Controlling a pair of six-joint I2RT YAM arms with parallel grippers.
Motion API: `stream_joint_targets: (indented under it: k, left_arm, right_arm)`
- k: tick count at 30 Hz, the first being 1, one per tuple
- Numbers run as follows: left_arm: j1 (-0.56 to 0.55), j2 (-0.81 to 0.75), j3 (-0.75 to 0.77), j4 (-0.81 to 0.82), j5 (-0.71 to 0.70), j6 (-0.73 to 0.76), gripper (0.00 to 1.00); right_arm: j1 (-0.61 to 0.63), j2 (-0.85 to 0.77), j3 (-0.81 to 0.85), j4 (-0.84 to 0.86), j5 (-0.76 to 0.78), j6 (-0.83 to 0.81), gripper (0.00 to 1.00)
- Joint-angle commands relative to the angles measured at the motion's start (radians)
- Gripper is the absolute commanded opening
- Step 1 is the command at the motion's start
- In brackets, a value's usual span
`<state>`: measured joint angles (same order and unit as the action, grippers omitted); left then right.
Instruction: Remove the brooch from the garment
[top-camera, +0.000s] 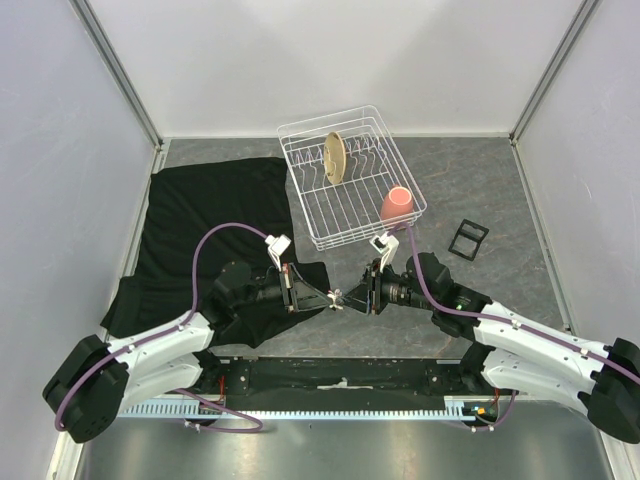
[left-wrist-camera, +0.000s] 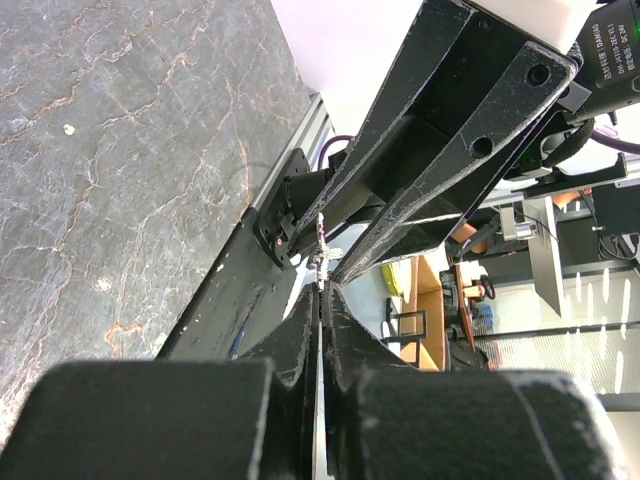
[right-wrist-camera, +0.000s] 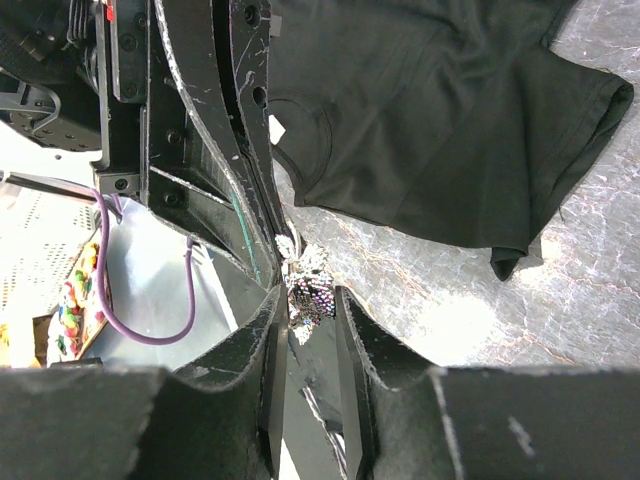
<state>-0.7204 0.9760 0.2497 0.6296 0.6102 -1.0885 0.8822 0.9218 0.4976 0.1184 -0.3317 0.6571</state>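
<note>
Left claw (left-wrist-camera: 322, 292): pinched fully shut, its tips on the brooch's (right-wrist-camera: 312, 283) edge. Right claw (right-wrist-camera: 309, 298): narrow, with a finger on either side of the brooch. I cannot tell whether my pads touch it. The claws meet tip to tip over bare table (top-camera: 480, 180). The brooch hangs between them, off the garment (top-camera: 200, 215), which lies flat to my left.

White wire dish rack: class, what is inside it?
A tan plate stands on edge and a pink cup sits at the rack's near-right corner. Anything under the cup is covered.
</note>
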Motion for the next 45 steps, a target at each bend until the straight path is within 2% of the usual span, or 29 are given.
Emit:
stream_joint_targets:
  k: [1, 8, 16, 38, 45]
  left_arm:
    - [-0.005, -0.03, 0.039, 0.036, 0.014, -0.021, 0.02]
    - [-0.005, -0.036, 0.039, 0.025, 0.013, -0.016, 0.02]
    - [-0.005, -0.046, 0.053, 0.032, 0.042, 0.015, 0.02]
    - [-0.019, -0.065, 0.072, 0.033, 0.083, 0.067, 0.02]
    - [-0.02, -0.066, 0.072, 0.032, 0.082, 0.075, 0.02]
  right_arm:
    - [0.001, -0.006, -0.011, 0.003, 0.056, 0.01, 0.29]
    - [0.001, -0.041, -0.019, -0.022, 0.088, 0.019, 0.22]
    - [0.001, 0.003, -0.016, 0.014, 0.052, 0.036, 0.19]
    - [0.001, 0.069, -0.004, 0.029, 0.03, 0.05, 0.19]
    - [0.001, 0.052, -0.007, 0.004, 0.065, 0.047, 0.19]
